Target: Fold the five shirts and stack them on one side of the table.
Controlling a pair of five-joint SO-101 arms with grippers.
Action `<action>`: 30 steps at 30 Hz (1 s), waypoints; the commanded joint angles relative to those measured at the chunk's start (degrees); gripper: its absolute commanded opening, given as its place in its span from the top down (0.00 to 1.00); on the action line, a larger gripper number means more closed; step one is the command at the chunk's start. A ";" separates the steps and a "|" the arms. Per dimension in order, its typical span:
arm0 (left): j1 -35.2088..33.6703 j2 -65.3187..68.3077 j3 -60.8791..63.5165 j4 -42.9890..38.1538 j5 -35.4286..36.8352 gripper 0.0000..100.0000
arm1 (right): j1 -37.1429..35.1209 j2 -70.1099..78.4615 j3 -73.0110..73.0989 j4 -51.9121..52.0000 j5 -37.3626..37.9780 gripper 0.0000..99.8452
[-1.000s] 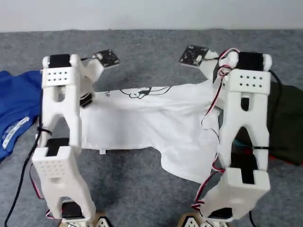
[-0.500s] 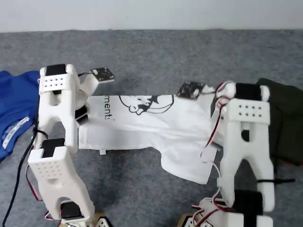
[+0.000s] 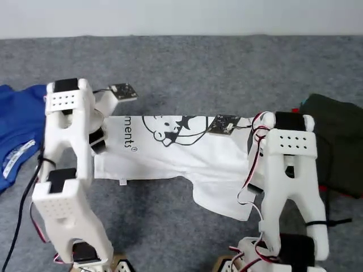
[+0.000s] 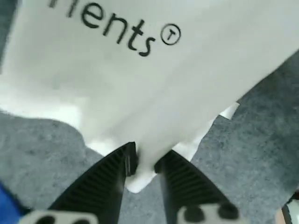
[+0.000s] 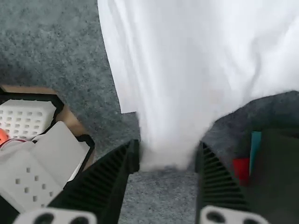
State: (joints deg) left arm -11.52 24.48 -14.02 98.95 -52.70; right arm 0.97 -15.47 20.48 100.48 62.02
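A white shirt (image 3: 170, 156) with black print lies across the middle of the grey table, its far part folded toward the near side so the print faces up. My left gripper (image 4: 145, 156) is opening at the shirt's (image 4: 154, 79) edge, with cloth loose between its black fingers (image 4: 114, 170). It sits at the shirt's left end, under the left arm (image 3: 68, 119). My right gripper (image 5: 168, 149) is opening around a bunched edge of the shirt (image 5: 187, 60) at its right end, under the right arm (image 3: 289, 153).
A blue shirt (image 3: 17, 136) lies at the table's left edge. A dark shirt (image 3: 334, 147) lies folded at the right edge, close to the right arm, and reappears as the dark shirt (image 5: 275, 177) beside the right gripper. Bare grey table (image 3: 187, 73) stretches beyond the white shirt.
Both arms have pulled back toward the near side, drawing the white shirt's far edge over itself. More of the black print now faces up.
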 commanded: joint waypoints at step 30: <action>4.66 -1.23 6.46 -23.91 28.40 0.98 | 0.66 33.45 -20.84 -37.05 -16.35 0.96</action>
State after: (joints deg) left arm -7.12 21.67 -7.08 79.25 -27.65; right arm 1.14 13.45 7.03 64.53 46.73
